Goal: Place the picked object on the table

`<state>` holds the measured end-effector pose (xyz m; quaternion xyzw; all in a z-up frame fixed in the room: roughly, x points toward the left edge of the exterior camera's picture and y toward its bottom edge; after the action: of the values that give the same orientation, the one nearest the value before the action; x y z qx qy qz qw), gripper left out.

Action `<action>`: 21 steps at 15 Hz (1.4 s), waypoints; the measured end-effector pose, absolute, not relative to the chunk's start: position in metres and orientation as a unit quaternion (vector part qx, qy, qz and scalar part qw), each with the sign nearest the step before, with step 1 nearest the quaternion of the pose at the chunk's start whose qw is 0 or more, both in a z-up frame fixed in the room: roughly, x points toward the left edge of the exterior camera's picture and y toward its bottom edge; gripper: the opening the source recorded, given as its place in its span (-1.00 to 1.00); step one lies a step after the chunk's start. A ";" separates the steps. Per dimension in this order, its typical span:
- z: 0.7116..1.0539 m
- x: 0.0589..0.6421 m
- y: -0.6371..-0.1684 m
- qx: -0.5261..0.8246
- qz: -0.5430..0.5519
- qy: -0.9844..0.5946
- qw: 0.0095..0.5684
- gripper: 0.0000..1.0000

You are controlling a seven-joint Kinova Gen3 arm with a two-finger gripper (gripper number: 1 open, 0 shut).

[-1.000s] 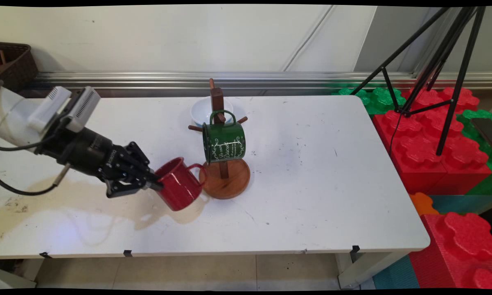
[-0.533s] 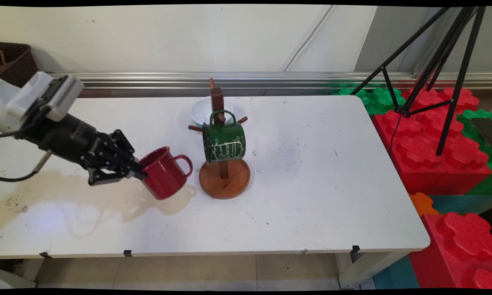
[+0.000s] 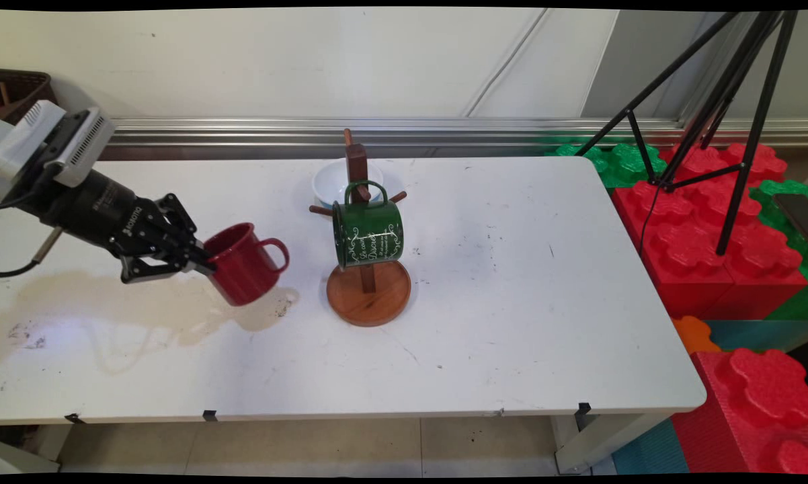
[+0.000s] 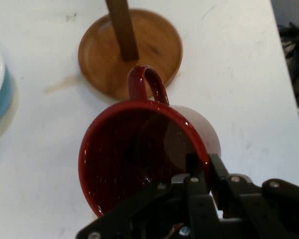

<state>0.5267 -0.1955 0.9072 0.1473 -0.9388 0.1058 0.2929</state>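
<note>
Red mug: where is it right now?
In the main view, the red mug hangs tilted in the gripper over the table's left half, left of the wooden mug tree.

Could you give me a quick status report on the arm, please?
Gripper shut on red mug rim, mug off table. Mug tree with green mug beside it, apart.

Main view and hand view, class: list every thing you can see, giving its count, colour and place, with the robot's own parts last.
red mug: one, red, held tilted above the table's left part.
green mug: one, green with white lettering, hanging on the rack.
mug rack: one, brown wood, mid-table.
bowl: one, white and blue, behind the rack.
table: one, white.
foam blocks: several, red and green, right.
tripod: one, black, right.
basket: one, brown, upper left.
gripper: one, black, jaws clamped on the red mug's rim.
</note>
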 end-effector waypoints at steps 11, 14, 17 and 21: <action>0.897 0.560 -0.207 0.120 0.138 -0.957 0.227 -1.00; 0.889 0.566 -0.211 0.118 0.141 -0.960 0.213 -1.00; 0.881 0.571 -0.215 0.115 0.144 -0.962 0.202 -1.00; 0.871 0.572 -0.219 0.111 0.145 -0.964 0.194 -1.00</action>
<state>0.5720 -0.2188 0.8711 0.1109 -0.9639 0.1454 0.1936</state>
